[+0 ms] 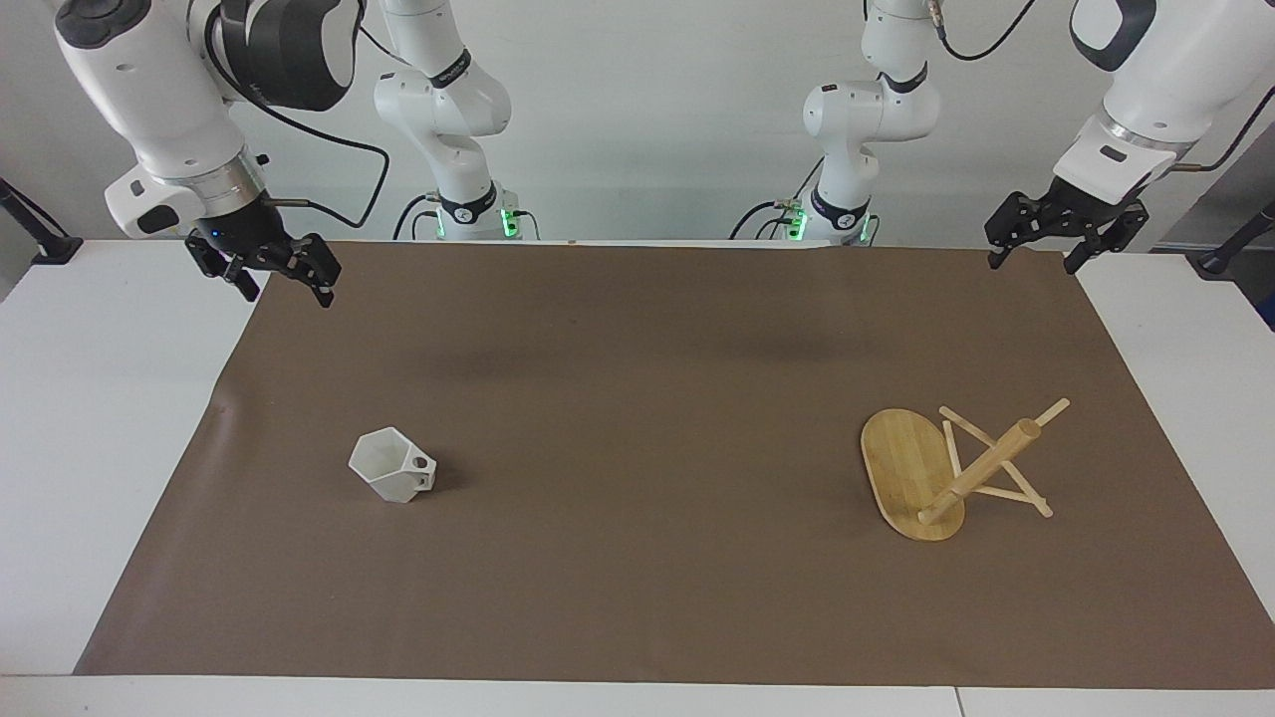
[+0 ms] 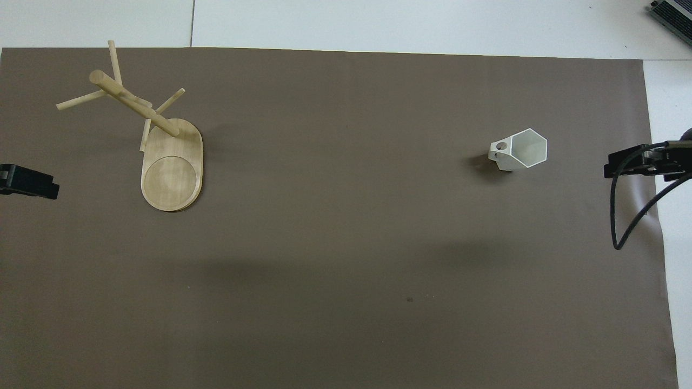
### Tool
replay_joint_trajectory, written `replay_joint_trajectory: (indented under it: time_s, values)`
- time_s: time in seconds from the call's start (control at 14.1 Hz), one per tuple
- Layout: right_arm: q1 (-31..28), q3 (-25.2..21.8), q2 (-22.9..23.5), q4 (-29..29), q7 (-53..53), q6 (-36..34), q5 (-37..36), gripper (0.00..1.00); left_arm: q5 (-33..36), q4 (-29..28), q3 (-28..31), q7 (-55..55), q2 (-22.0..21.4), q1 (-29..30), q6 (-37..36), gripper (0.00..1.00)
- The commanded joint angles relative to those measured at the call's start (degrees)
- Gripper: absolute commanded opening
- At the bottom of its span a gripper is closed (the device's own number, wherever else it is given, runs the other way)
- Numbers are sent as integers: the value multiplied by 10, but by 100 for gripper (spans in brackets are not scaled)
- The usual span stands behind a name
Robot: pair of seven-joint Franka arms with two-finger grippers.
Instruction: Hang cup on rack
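The left end effector [image 1: 1064, 249] is being held up in the air over the edge of the brown mat [image 1: 637, 558] at the left arm's end of the desk [image 1: 90, 398], about midway between the robots' side and the opposite side. Its jaws are being kept spread wide, and nothing is being gripped between them. The right end effector [image 1: 269, 274] is being held likewise over the mat's edge at the right arm's end, with its jaws also standing apart and nothing being carried. In the overhead view only the dark tips of the left end effector [image 2: 30, 182] and the right end effector [image 2: 643, 162] are being shown at the sides. Both arms are being kept waiting, well apart from the task's things.

The cup [image 1: 391, 465] is being left on the mat toward the right arm's end of the desk, apart from both end effectors. Its hexagonal mouth is being shown open to the overhead camera, and its small handle with the round hole is being turned toward the rack's end of the desk.

The rack [image 1: 911, 473] is being left standing upright on the mat toward the left arm's end. Its oval base is being kept flat on the mat, while its post [image 1: 981, 468] is being borne upright on it, with the thin pegs [image 1: 996, 493] clear of the mat. Cup and rack are being kept well apart.
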Motion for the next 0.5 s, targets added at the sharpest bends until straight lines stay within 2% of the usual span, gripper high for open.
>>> replay_joint_trajectory:
  time_s: [0.0, 0.42]
  values:
    - [2, -7, -12, -11, -14, 13, 8, 100, -5, -2, 9, 3, -7, -9, -16, 100]
    - [2, -6, -12, -12, -9, 12, 7, 100, -5, -4, 10, 2, -8, -4, -12, 100]
